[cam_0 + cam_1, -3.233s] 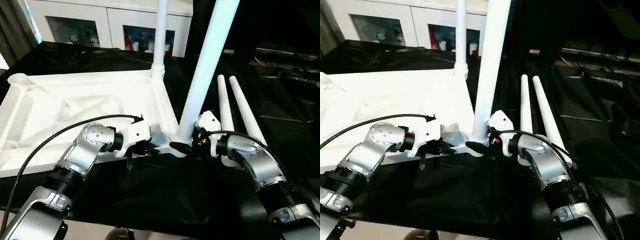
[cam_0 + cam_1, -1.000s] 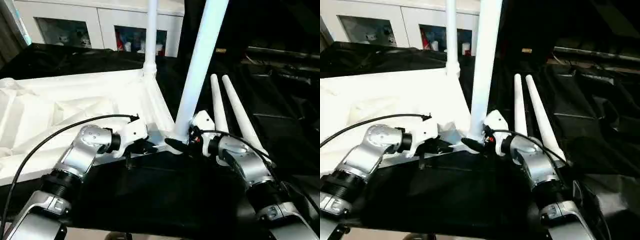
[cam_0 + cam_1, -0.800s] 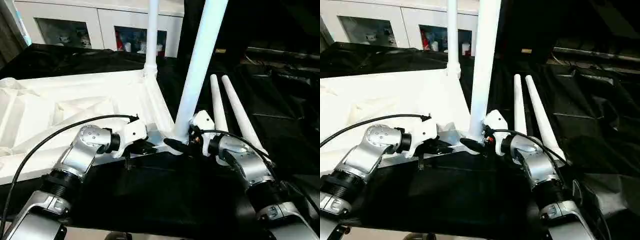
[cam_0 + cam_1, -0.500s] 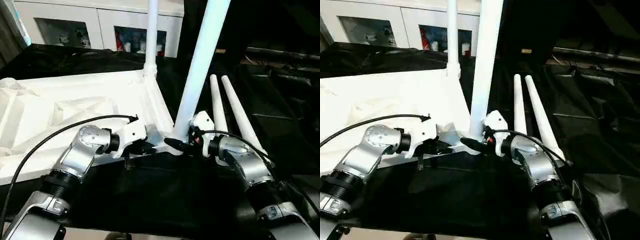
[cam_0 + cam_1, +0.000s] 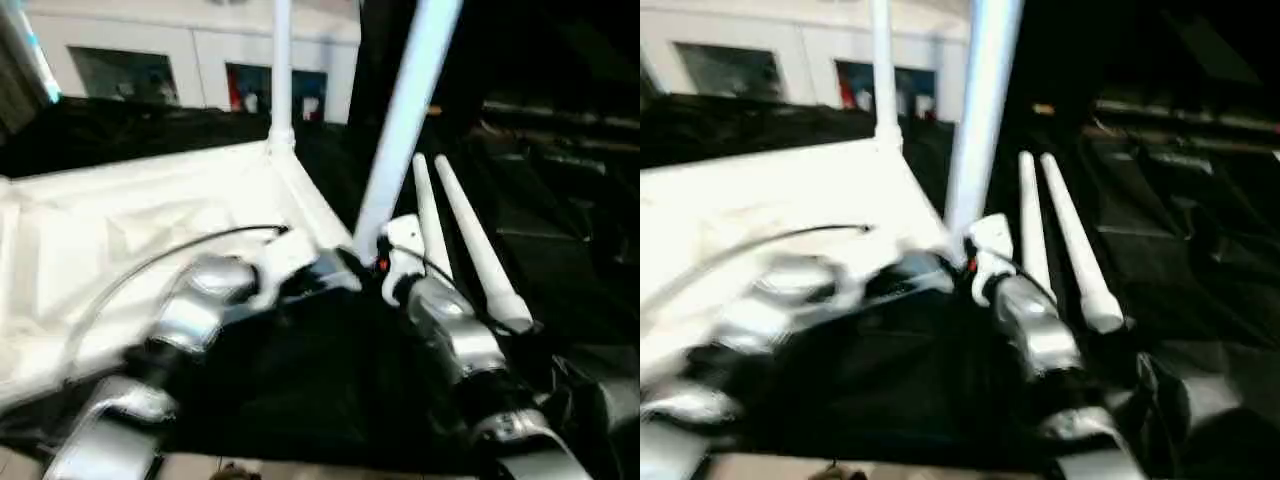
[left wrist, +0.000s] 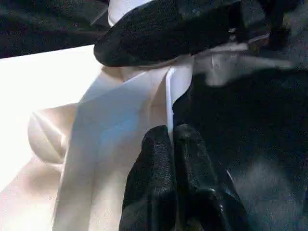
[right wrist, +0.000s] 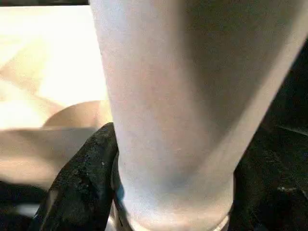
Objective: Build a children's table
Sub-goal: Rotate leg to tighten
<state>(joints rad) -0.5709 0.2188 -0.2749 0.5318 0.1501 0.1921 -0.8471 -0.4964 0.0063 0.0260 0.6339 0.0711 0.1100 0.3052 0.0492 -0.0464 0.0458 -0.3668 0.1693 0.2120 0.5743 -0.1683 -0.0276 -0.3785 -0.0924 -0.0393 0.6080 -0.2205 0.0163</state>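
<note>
Gripping the near-right leg at its base, right tool with fingers spread around the shaft. Pinched together on the thin rim of the overturned table top, left tool at the near-right corner. Standing in the far-right socket, second leg. Lying on the black-draped counter to the right, two loose legs.

table top: white plastic, smooth | legs: same, semi-gloss | cloth: black, matt | forearms: silver metal
</note>
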